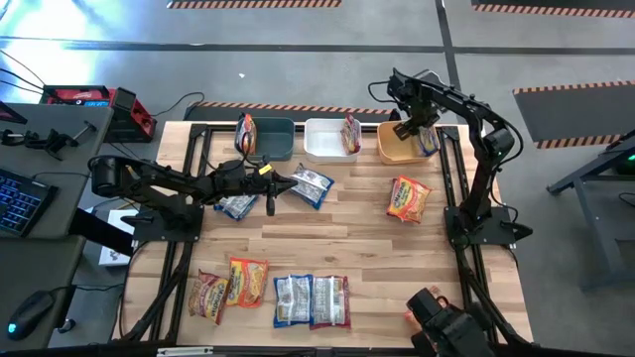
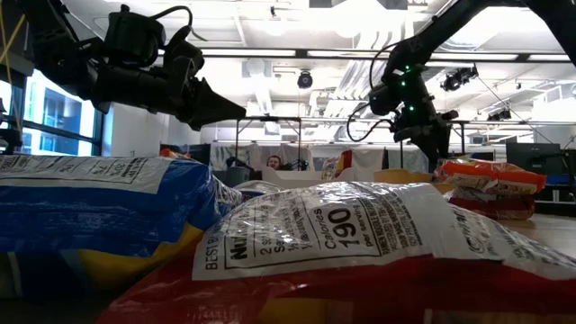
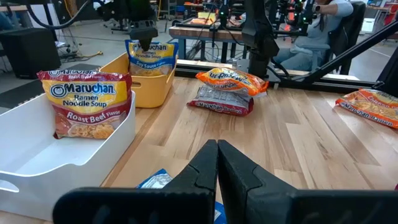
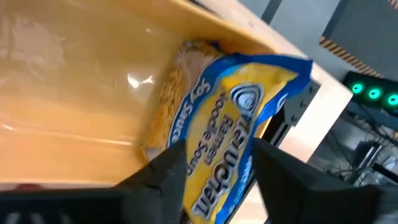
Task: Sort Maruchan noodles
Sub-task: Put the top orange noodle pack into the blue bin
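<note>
Three rectangular bins stand in a row at the far edge of the wooden slatted surface (image 1: 347,223). The dark-blue bin (image 1: 273,139) holds one orange-red packet (image 1: 245,133) leaning against its wall. The white bin (image 1: 325,141) holds a maroon Roast Beef packet (image 3: 87,104), upright against its side. The orange bin (image 1: 397,147) has a smooth, glossy wall and holds a yellow-blue Soy Sauce packet (image 4: 230,137), crinkly plastic, standing on edge.

The right gripper (image 4: 214,163) hangs over the orange bin, its fingers partly spread on either side of the yellow-blue packet; whether they press it cannot be told.

The left gripper (image 3: 217,160) hovers mid-surface with its fingers closed together, holding nothing, above loose blue-white packets (image 1: 311,184). Other noodle packets lie flat along the near edge (image 1: 312,300), and an orange-red pair (image 1: 408,197) lies near the right arm.
</note>
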